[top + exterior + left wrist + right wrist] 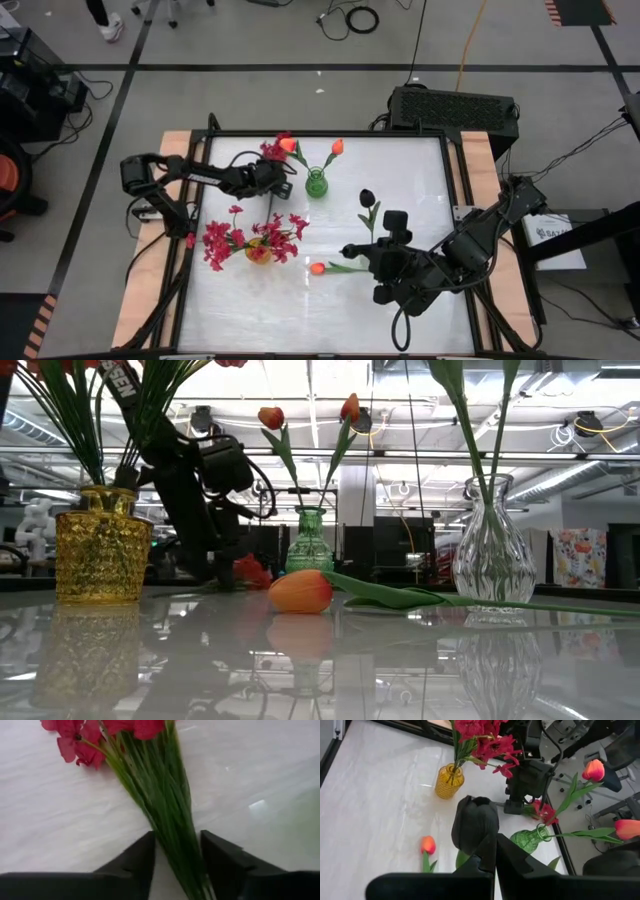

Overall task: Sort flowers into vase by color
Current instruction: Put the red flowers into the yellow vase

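Left end effector (176,865), fingers apart, straddles the crimson spray (150,785) lying just beside the green vase (316,184) (light, floppy; grip low stems). Right end effector (495,857) pinches the black tulip (475,822).

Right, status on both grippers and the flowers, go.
Left gripper open around the crimson spray stems on the table. Right gripper by the clear vase, fingers shut. Orange tulip loose on the table. Nothing blocking.
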